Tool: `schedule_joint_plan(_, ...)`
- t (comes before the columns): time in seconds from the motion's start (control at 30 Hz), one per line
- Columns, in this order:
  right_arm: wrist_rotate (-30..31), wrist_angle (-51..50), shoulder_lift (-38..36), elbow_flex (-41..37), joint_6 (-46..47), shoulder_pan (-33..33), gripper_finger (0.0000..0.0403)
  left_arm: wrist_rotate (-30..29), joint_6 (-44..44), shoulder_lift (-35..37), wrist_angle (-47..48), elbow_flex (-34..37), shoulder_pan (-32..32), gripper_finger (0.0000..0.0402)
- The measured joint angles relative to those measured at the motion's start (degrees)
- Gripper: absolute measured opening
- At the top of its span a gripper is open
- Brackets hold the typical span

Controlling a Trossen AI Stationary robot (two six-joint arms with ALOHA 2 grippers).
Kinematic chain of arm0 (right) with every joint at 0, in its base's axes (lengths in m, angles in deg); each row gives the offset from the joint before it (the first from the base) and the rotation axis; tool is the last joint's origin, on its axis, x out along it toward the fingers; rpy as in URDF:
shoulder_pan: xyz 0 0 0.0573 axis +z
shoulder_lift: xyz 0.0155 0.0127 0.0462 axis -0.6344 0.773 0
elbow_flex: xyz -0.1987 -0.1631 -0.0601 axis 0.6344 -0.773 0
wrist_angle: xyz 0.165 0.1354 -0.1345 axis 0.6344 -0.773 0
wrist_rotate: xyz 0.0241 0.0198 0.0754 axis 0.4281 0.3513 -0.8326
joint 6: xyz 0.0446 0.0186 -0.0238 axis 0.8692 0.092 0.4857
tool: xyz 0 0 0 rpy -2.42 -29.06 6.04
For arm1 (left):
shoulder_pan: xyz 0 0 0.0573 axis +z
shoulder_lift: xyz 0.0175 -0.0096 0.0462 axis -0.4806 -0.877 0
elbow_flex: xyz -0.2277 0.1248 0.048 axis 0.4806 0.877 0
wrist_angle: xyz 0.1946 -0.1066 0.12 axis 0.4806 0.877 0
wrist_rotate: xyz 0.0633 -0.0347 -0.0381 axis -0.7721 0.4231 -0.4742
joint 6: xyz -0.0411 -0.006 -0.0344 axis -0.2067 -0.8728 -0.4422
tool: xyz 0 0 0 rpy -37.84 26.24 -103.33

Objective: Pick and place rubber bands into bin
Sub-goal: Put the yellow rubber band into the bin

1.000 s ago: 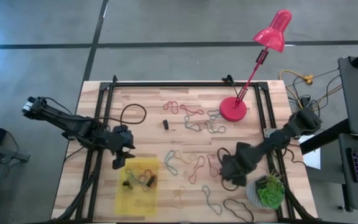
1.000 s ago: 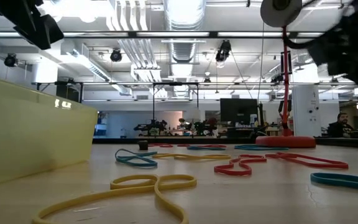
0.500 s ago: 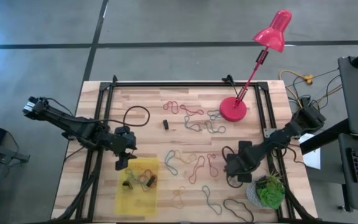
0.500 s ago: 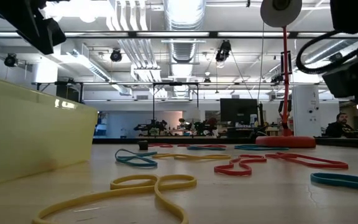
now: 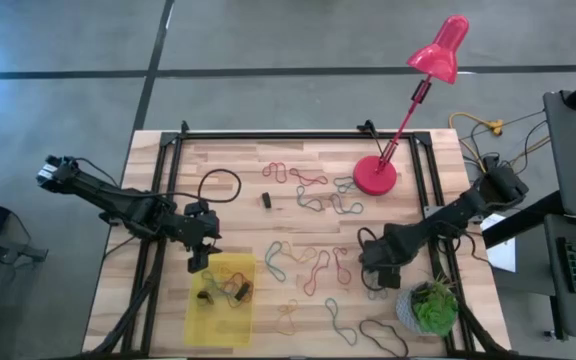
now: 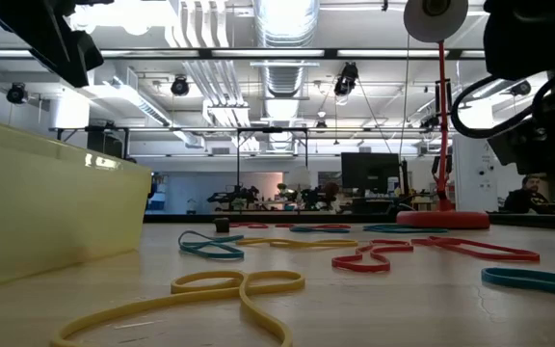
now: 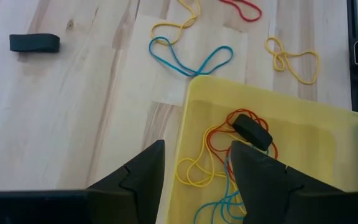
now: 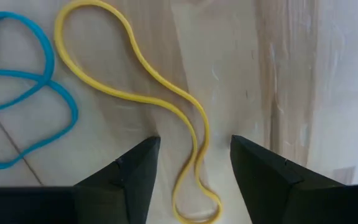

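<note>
The right pincer, open and empty, straddles a yellow rubber band near the desk's right front, ready to pinch it. The left pincer, open and empty, hovers over the bin's rim near the front left corner, where several bands lie.

My left tool hangs with fingers parted. My right tool is lowered close to the surface, fingers spread.
</note>
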Motion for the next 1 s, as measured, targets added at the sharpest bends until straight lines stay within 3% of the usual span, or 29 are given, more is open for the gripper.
schedule_joint_plan(0.7, -3.61, 3.77, -0.02, -1.31, 1.91, 0.11, 0.0015, -0.59, -0.20, -0.07, 0.01, 0.22, 0.00, 0.0168)
schedule_joint_plan(0.9, -4.02, 2.87, -0.27, 0.59, 7.31, 0.11, 0.0008, -0.59, -0.20, -0.07, 0.01, 0.22, 0.00, 0.0168)
schedule_joint_plan(1.0, -1.38, 2.05, -0.82, 4.62, 8.96, 0.17, 0.0008, -0.57, -0.20, -0.07, 0.01, 0.22, 0.00, 0.0168)
